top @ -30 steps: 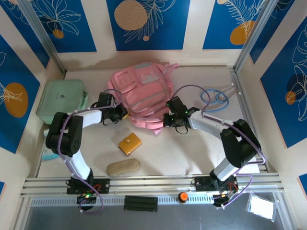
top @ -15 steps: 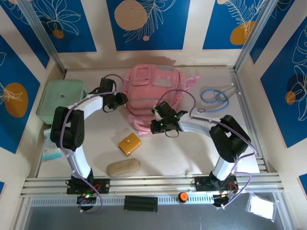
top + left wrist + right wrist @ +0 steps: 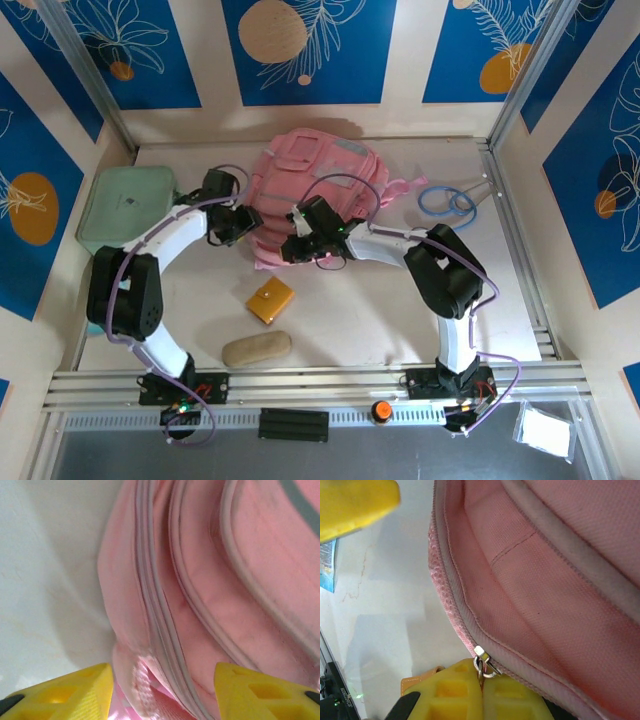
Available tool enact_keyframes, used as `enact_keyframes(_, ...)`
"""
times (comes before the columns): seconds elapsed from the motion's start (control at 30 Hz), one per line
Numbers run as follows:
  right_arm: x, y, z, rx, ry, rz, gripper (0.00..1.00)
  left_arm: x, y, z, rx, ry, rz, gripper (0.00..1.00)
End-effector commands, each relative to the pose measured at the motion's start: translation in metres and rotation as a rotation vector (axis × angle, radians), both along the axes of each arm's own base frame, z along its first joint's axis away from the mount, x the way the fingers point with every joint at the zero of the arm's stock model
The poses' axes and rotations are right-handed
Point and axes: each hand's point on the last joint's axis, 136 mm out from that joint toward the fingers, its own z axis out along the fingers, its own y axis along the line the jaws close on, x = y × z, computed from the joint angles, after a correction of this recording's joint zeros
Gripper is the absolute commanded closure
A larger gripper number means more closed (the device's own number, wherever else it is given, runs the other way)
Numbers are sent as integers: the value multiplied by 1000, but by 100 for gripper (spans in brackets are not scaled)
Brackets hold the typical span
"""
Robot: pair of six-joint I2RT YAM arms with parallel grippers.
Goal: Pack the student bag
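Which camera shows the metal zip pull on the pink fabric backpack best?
The right wrist view: the zip pull is close up, pinched in the shut right gripper at the backpack's edge. The left wrist view gives zip seams, the top view the whole backpack, too small for the pull.

Pink student bag point(image 3: 300, 165), grey trim; mint case point(image 3: 125, 205).
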Motion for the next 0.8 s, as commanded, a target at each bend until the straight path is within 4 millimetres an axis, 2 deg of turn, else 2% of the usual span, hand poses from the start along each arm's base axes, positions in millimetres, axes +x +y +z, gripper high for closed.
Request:
enact_keyframes(0.0, -1, 13, 10, 39, -10, 26, 100, -7, -9, -8, 13, 60, 46, 44)
enact_keyframes(0.2, -3, 11, 8, 25, -11, 18, 100, 0, -12, -16, 78, 63, 61, 47)
enact_keyframes(0.4, -5, 10, 5, 4, -17, 16, 100, -2, -4, -31, 180, 89, 62, 56)
enact_keyframes(0.5, -5, 6, 2, -19, -23, 9, 100, -1, -3, -37, 195, 102, 59, 66)
enact_keyframes(0.57, -6, 0, -1, -51, -26, -7, 100, 1, -3, -39, 203, 95, 54, 84)
enact_keyframes(0.6, -7, -3, -2, -64, -25, -16, 100, 2, -2, -39, 209, 87, 57, 88)
enact_keyframes(0.77, -17, -32, -6, -143, -23, -58, 100, 6, 4, -32, 232, 47, 64, 98)
